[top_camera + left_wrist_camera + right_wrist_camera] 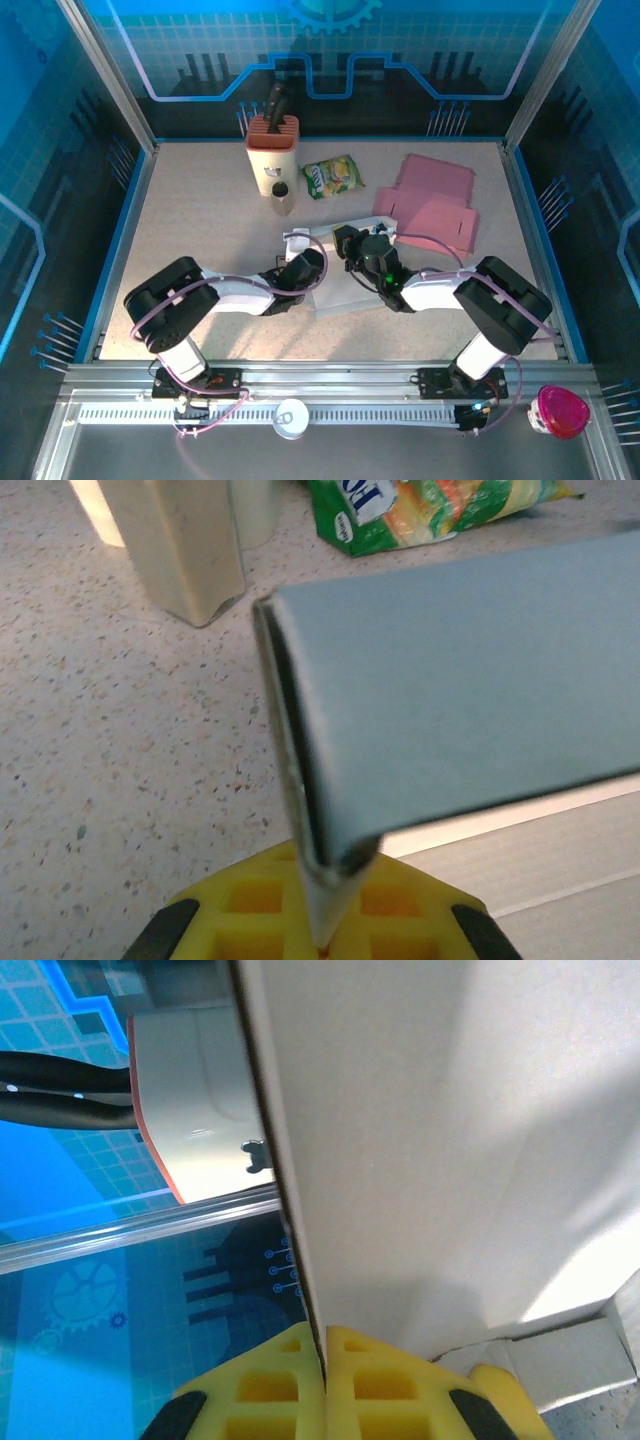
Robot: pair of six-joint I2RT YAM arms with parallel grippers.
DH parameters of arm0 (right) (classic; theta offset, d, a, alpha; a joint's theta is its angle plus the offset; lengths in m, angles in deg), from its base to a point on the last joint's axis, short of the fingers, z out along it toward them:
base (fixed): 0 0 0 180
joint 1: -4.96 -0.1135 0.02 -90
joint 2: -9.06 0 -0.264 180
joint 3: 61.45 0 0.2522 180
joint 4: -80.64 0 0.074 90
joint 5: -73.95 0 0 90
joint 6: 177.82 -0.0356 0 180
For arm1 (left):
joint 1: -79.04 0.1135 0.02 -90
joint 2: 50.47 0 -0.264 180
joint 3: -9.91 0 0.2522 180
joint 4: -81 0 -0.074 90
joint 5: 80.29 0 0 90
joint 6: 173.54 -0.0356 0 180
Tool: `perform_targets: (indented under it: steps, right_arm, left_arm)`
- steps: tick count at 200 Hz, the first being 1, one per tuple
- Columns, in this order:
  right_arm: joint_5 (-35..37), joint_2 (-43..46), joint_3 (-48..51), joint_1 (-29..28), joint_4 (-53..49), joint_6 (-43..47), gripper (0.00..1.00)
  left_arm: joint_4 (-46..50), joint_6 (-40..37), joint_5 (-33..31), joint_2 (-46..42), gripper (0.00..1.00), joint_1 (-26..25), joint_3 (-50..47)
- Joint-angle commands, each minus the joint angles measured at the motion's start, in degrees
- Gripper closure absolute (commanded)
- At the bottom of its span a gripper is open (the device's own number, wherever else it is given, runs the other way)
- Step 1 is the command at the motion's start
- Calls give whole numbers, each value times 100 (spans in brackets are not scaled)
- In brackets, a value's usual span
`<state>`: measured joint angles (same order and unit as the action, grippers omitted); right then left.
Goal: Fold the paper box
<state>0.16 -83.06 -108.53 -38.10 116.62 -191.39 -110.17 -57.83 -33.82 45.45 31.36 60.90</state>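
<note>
Pale paper box at mid-surface, partly flat, between the two arms. Left claw pinching the box's left flap, raised and folded over, its thin edge clamped between yellow pads. Right claw pinching an upright panel at the box's far edge, pressed together on the card. Along the far side of the surface: knife block, small jar just near of it, snack bag to the right, flat pink cardboard farther right
</note>
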Motion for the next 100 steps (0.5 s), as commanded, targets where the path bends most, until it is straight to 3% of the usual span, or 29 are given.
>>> perform_targets:
  steps: [1,30,100]
  right_arm:
    - [-770,-31,54,-51,-729,-70,100]
    - [-881,-11,62,11,-843,-116,100]
    - [-967,8,54,92,-922,-120,100]
  left_arm:
    - [-1658,-715,1217,-49,88,105,-234]
    - [-2249,-1017,1692,34,80,266,-482]
    - [-2921,-1279,1636,231,80,300,-700]
